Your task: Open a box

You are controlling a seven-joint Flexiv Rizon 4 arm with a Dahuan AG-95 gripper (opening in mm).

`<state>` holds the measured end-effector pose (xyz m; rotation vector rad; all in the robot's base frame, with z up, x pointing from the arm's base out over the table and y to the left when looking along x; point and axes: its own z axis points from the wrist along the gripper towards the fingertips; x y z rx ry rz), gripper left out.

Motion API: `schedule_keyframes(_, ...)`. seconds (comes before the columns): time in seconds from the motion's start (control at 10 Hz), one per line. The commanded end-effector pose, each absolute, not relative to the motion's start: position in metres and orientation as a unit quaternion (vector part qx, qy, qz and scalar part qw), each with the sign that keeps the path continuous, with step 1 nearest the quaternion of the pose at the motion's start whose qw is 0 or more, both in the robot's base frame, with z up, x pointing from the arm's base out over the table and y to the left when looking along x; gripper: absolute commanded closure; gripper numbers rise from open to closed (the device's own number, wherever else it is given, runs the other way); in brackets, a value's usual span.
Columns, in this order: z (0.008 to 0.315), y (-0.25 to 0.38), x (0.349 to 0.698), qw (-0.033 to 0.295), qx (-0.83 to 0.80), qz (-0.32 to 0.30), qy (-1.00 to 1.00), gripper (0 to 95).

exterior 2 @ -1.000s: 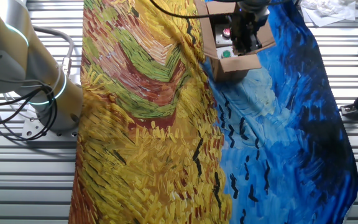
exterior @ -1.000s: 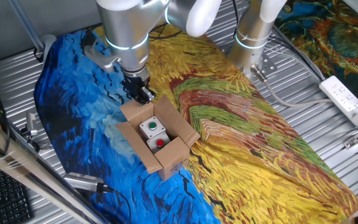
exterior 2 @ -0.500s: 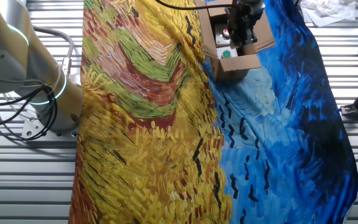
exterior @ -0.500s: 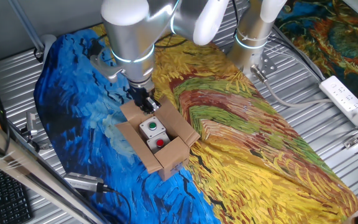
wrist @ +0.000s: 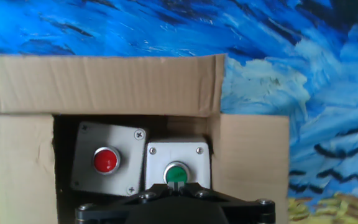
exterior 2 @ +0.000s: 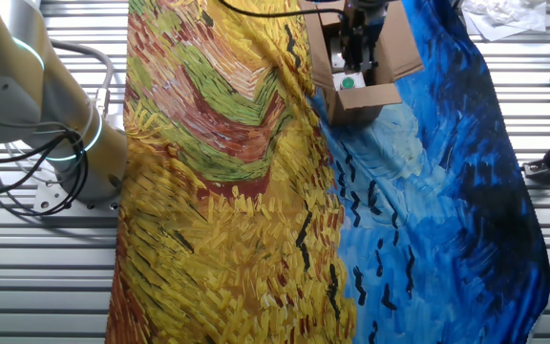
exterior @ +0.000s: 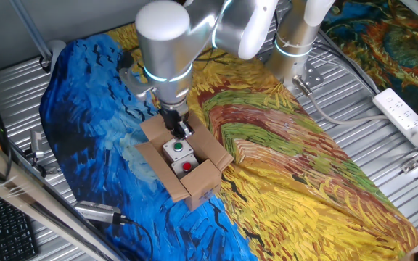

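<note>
The box [exterior: 189,187] is a small brown cardboard carton on the blue part of the painted cloth, with its four flaps folded outward. Inside lie grey units with a green button [exterior: 178,147] and a red button [exterior: 187,166]. My gripper [exterior: 181,132] hangs over the far end of the opening, fingers pressed together and holding nothing. In the other fixed view the gripper [exterior 2: 354,59] is above the box [exterior 2: 369,96]. In the hand view the box flap [wrist: 104,84] lies ahead, and the fingertips [wrist: 176,185] meet just below the green button [wrist: 176,172], with the red button [wrist: 105,160] to its left.
The painted cloth [exterior: 289,167] covers the metal table. A second arm's base [exterior: 294,51] stands at the back. A white power strip [exterior: 406,114] lies at the right, a metal tool [exterior: 98,212] at the front left, and a keyboard [exterior: 6,232] in the corner.
My gripper has moved from the box's far-left flap to over the far end of the opening. The box has stayed in place.
</note>
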<state>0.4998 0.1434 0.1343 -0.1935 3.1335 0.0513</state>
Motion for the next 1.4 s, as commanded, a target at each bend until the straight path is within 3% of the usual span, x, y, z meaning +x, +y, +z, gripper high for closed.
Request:
schedule_keyframes(0.1,0.126,0.155,0.502,0.002,-0.017,0.019,1.000,95.0)
schedule_keyframes(1.4,0.120,0.212,0.504,0.005,0.022,0.025,0.999,95.0)
